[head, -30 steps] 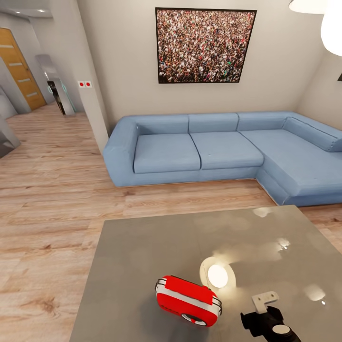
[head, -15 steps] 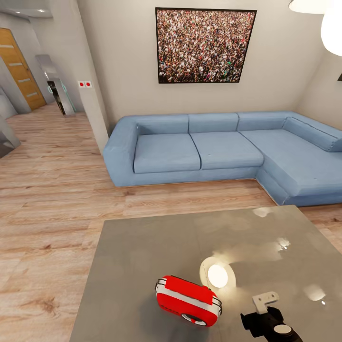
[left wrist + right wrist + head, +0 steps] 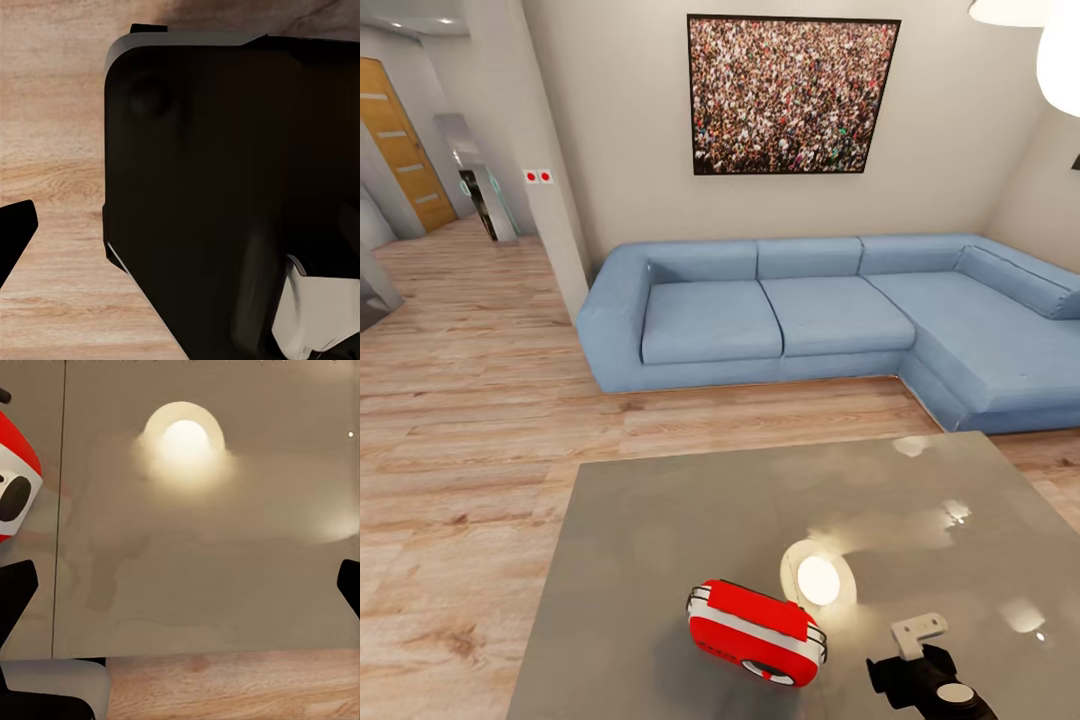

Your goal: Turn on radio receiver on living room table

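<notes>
Ahead of me a blue L-shaped sofa (image 3: 810, 315) stood on light wood floor (image 3: 460, 420), beneath a framed crowd photo (image 3: 792, 96).

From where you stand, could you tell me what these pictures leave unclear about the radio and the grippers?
- Radio receiver: in the right wrist view, cut off at the picture's edge; whether it is on cannot be told.
- Right gripper: in the head view, the picture's bottom edge cuts its arm.
- Left gripper: a dark body blocks its wrist view; state unclear.

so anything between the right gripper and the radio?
Nothing solid. In the head view, bare glossy table separates the radio receiver from the right arm. The right wrist view shows its open fingers over bare tabletop, radio beside.
</notes>
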### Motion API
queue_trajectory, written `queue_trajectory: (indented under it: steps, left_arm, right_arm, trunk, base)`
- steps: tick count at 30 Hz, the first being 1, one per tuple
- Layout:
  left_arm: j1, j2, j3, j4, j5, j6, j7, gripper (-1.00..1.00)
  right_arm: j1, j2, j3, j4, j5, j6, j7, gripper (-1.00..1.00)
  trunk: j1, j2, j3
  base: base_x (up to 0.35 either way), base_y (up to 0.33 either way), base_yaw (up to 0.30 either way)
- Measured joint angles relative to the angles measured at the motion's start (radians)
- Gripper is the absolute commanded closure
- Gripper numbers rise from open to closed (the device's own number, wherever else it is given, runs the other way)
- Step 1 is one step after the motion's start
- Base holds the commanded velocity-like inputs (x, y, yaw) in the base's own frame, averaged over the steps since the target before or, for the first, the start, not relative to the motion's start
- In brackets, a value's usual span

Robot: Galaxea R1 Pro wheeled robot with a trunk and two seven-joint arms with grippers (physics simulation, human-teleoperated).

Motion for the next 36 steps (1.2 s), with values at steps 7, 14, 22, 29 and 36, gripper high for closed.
queue_trajectory:
  steps: [7,14,22,29,36]
  left_arm:
    - [0.0,0.0,0.0,0.0,0.0,0.0,0.0,-1.0]
    - [0.0,0.0,0.0,0.0,0.0,0.0,0.0,-1.0]
    - [0.0,0.0,0.0,-0.001,0.0,0.0,0.0,-1.0]
    - [0.0,0.0,0.0,-0.002,0.0,0.0,0.0,-1.0]
    - [0.0,0.0,0.0,-0.002,0.0,0.0,0.0,-1.0]
  right_arm:
    - [0.0,-0.003,-0.002,0.0,-0.001,-0.005,0.0,-1.0]
    - [0.0,-0.005,-0.004,0.0,-0.001,-0.005,-0.001,-1.0]
    - [0.0,-0.005,-0.004,0.0,0.0,-0.004,-0.001,-1.0]
    - [0.0,-0.005,-0.004,0.0,0.0,-0.004,-0.002,-1.0]
    - [0.0,-0.005,-0.004,0.0,0.0,-0.004,-0.002,-1.0]
  trunk:
    - [0.0,0.0,-0.009]
    - [0.0,0.0,-0.02]
    - [0.0,0.0,-0.033]
    - [0.0,0.0,-0.044]
    - [0.0,0.0,-0.055]
  base:
    - [0.0,0.0,-0.058]
    - [0.0,0.0,-0.067]
    - [0.0,0.0,-0.019]
    - [0.0,0.0,-0.001]
    - [0.0,0.0,0.0]
